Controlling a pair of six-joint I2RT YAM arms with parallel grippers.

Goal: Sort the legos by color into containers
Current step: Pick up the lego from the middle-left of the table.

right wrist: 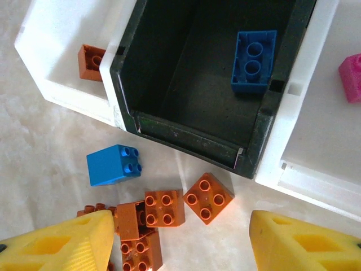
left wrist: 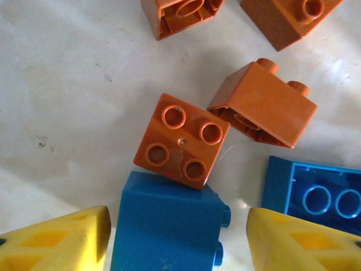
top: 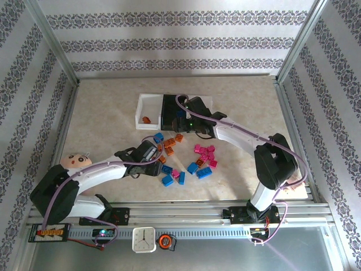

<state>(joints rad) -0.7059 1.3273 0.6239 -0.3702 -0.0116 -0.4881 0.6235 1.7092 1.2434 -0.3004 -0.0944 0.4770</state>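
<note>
My left gripper (left wrist: 179, 240) is open and straddles a blue lego (left wrist: 163, 226) that lies on its side on the table. A gap shows at the right finger (left wrist: 304, 243). An orange lego (left wrist: 181, 140) leans on the blue one's far edge, with more orange legos (left wrist: 264, 104) beyond. My right gripper (right wrist: 180, 226) hangs open and holds nothing, above orange legos (right wrist: 207, 197) in front of the black container (right wrist: 186, 141). That container has a blue lego (right wrist: 254, 59) in it. The left white container (right wrist: 51, 34) has an orange one (right wrist: 90, 61), the right white container (right wrist: 316, 130) a pink one (right wrist: 351, 76).
Loose pink legos (top: 204, 152) and blue legos (top: 204, 171) lie mid-table, right of my left gripper (top: 159, 160). A doll's head (top: 76, 161) rests by the left arm. A clock (top: 145, 239) and a tape measure (top: 165, 241) sit on the front rail.
</note>
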